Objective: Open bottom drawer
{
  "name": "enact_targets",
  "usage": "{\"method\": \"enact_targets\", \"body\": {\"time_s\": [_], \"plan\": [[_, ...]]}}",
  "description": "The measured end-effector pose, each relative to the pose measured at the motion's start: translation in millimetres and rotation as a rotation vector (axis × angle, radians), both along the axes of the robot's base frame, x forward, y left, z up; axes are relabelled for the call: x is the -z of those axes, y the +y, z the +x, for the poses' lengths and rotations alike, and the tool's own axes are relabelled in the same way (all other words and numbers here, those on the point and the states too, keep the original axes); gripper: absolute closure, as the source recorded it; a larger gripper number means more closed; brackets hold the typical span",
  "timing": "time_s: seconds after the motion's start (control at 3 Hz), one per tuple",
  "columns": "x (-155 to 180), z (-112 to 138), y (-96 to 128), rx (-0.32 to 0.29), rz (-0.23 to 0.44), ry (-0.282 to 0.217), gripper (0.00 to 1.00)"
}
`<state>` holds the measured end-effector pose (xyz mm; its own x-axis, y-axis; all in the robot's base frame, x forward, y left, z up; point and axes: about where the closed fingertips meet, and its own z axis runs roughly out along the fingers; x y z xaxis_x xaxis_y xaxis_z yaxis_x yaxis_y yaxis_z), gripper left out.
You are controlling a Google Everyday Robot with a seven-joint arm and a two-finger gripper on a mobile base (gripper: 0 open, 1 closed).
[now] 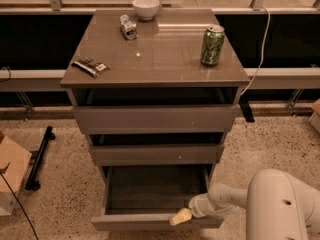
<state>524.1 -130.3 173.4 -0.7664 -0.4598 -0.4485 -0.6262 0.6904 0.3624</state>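
The bottom drawer is the lowest of the cabinet's three drawers and stands pulled far out, its dark grey inside showing. Its taupe-grey front runs along the lower edge of the view. My gripper is at the right part of the drawer's front top edge, with a yellowish fingertip resting on or just inside that edge. The white arm reaches in from the lower right.
The middle drawer and top drawer stand slightly out. On the cabinet top are a green can, a white bowl, a small crushed can and a dark packet. A cardboard box and a black bar lie on the floor at the left.
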Motion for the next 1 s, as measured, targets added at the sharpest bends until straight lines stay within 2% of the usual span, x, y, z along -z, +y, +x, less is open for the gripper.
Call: {"method": "enact_targets", "body": {"time_s": [0.33,1.0], "plan": [[1.8,-39.8,3.9,0.067,0.033,0.059,0.0],[1.4,-71.2,4.4,0.14,0.063,0.111,0.0]]}}
